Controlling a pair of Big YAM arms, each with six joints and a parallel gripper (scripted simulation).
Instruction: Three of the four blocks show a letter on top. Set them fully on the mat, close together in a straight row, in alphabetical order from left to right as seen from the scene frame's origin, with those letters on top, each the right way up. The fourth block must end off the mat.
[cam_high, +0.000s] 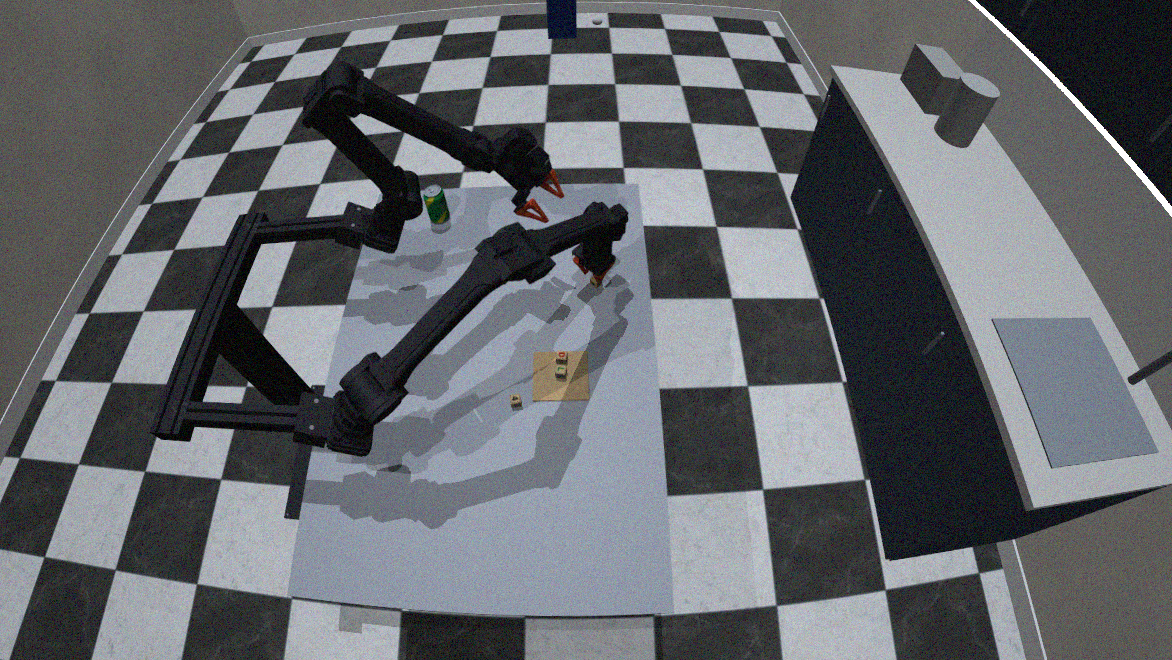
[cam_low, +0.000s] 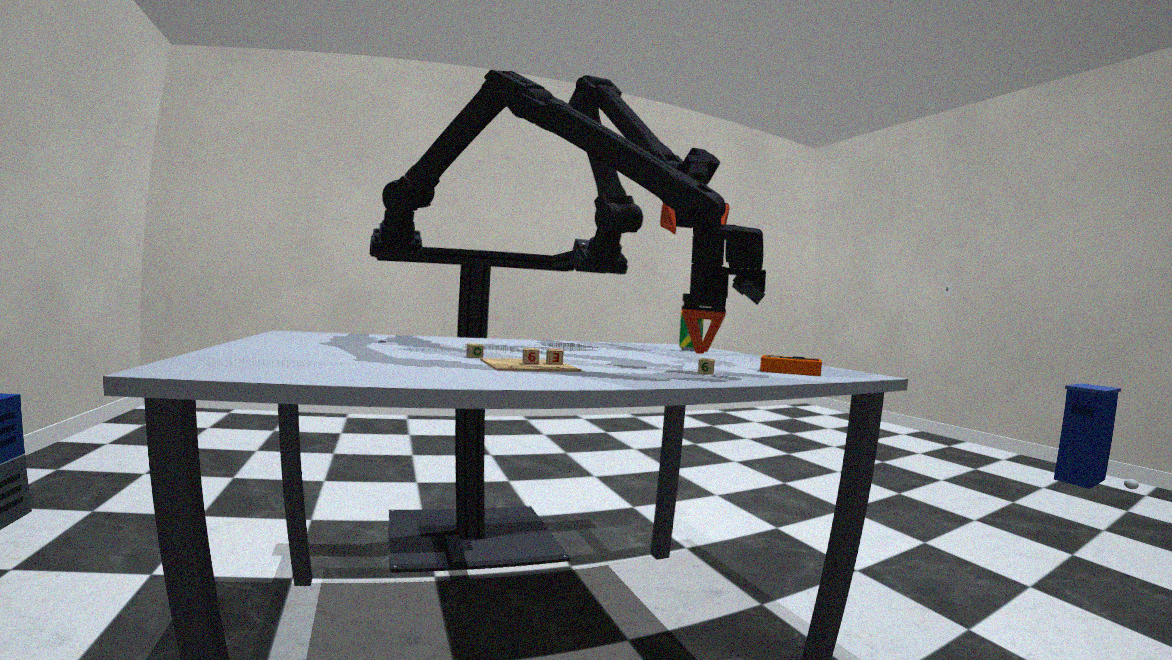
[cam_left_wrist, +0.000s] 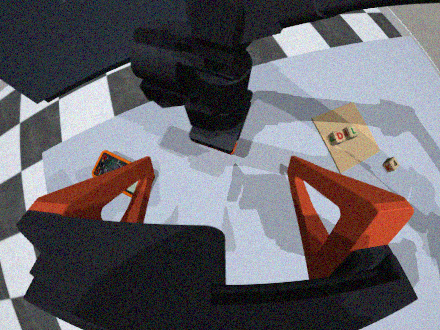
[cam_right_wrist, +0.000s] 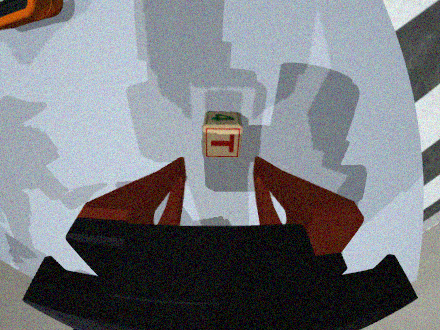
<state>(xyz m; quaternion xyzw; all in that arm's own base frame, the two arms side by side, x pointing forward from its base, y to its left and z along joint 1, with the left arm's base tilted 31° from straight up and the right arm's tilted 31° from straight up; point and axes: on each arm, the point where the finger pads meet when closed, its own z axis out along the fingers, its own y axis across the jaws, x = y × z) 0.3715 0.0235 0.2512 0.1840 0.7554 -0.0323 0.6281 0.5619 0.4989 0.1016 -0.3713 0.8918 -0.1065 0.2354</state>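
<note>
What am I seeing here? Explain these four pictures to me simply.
Two black robot arms share one stand. The top picture looks down; the exterior one looks across the table. Each wrist picture looks past one arm's orange fingers.

On the table are a wooden mat bearing blocks D and L, another block beside it, a green can and an orange-cased device.

The right gripper, partly open, is at block T; the left gripper is open. Neither holds anything.
</note>
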